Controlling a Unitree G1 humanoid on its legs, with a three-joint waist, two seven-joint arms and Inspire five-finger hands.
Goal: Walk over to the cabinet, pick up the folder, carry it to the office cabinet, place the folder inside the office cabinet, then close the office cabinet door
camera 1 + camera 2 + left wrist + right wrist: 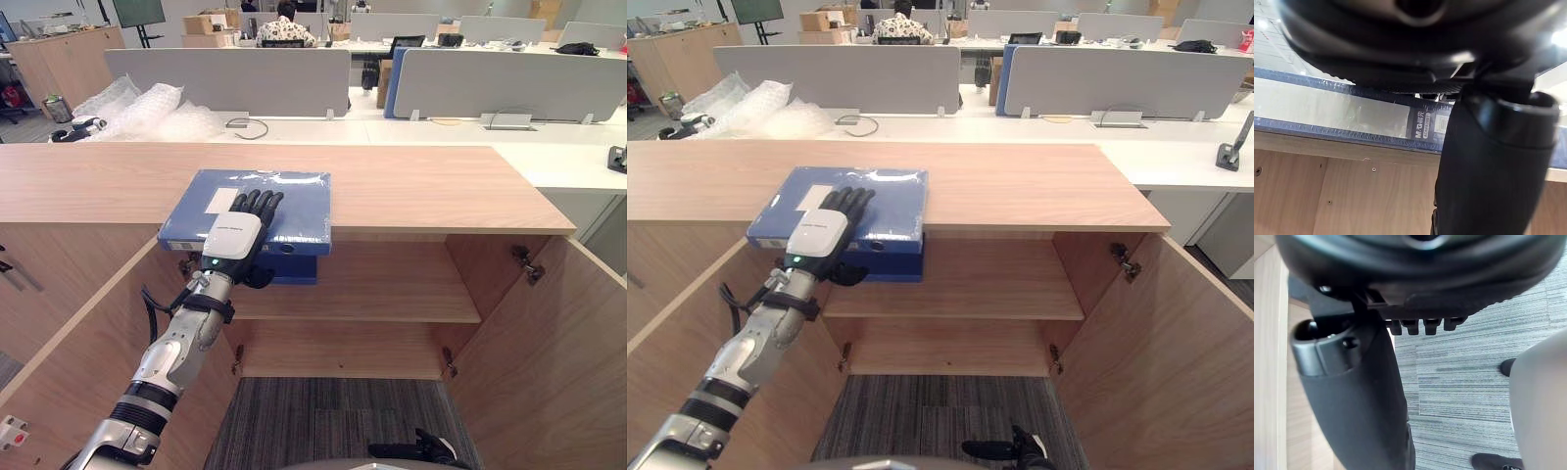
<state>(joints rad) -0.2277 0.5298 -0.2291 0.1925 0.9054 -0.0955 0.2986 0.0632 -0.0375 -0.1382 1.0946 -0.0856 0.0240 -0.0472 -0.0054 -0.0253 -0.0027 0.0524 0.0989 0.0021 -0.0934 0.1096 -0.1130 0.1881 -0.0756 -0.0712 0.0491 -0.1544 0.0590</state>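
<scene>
A blue folder (284, 201) lies flat on the wooden cabinet top (421, 186), its near end sticking out over the front edge. My left hand (235, 235) is open at that overhanging end: fingers lie on the cover, and the thumb (1488, 166) is open in front of the spine (1352, 115). Below, the office cabinet stands open, with another blue folder on the shelf (392, 284) inside. My right hand (423, 450) hangs low over the carpet, relaxed and holding nothing, its thumb (1356, 396) showing in the right wrist view.
Both cabinet doors stand wide open, left (69, 323) and right (578, 323). Grey carpet (333, 421) lies in front. Behind the cabinet is a white desk with bubble wrap (147, 113), grey partitions (235, 78) and a seated person (284, 29).
</scene>
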